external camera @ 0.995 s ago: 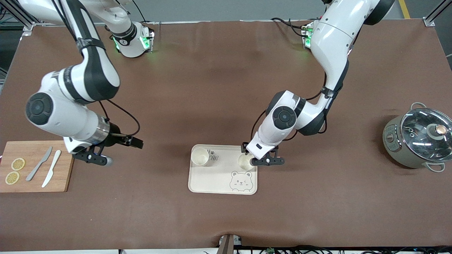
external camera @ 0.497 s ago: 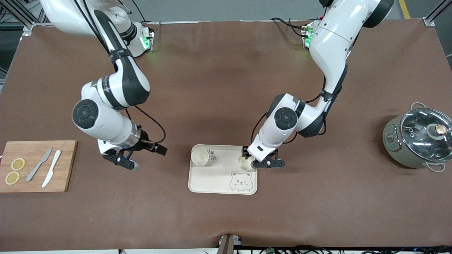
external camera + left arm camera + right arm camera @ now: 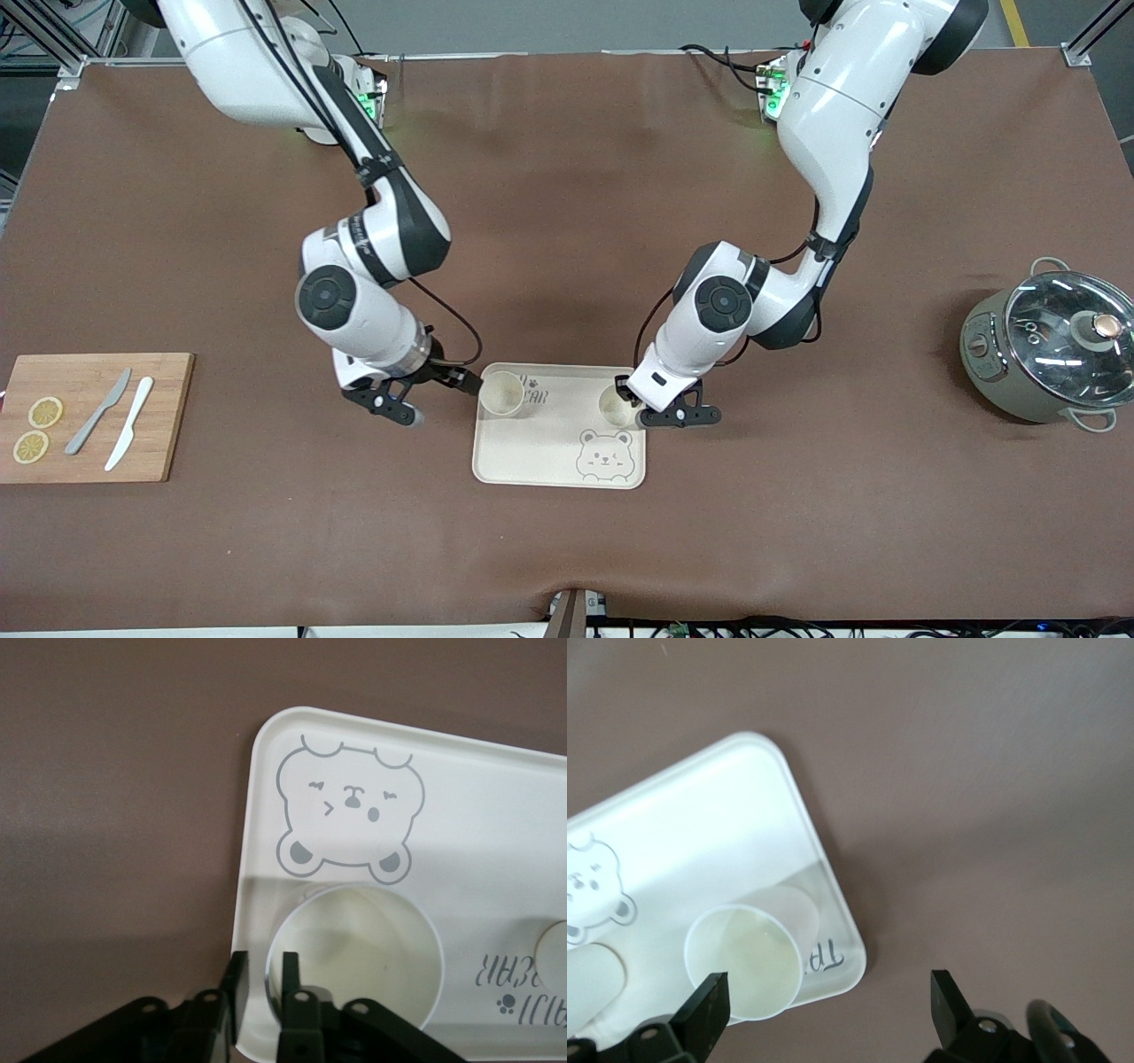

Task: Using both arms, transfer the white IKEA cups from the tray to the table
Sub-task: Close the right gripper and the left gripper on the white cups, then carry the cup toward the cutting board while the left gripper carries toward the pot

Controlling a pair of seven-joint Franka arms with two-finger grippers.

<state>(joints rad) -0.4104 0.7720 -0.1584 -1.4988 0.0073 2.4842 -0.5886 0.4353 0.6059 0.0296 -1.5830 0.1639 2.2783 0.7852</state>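
Observation:
Two white cups stand upright on the cream bear tray point(image 3: 540, 443). One cup point(image 3: 502, 392) is at the right arm's end, the other cup point(image 3: 614, 406) at the left arm's end. My left gripper point(image 3: 632, 409) straddles that cup's rim. In the left wrist view one finger is inside the cup point(image 3: 354, 957) and one outside, and the left gripper point(image 3: 263, 970) has a narrow gap with space on both sides of the wall. My right gripper point(image 3: 443, 399) is wide open beside the tray. In the right wrist view the right gripper point(image 3: 829, 992) has one finger by the cup point(image 3: 744, 961).
A wooden cutting board point(image 3: 89, 443) with two lemon slices, a grey knife and a white knife lies at the right arm's end. A grey-green glass-lidded pot point(image 3: 1050, 354) stands at the left arm's end. Bare brown table surrounds the tray.
The right arm has swung from beside the cutting board to the tray, its open gripper now next to the cup. The left gripper has stayed at its cup.

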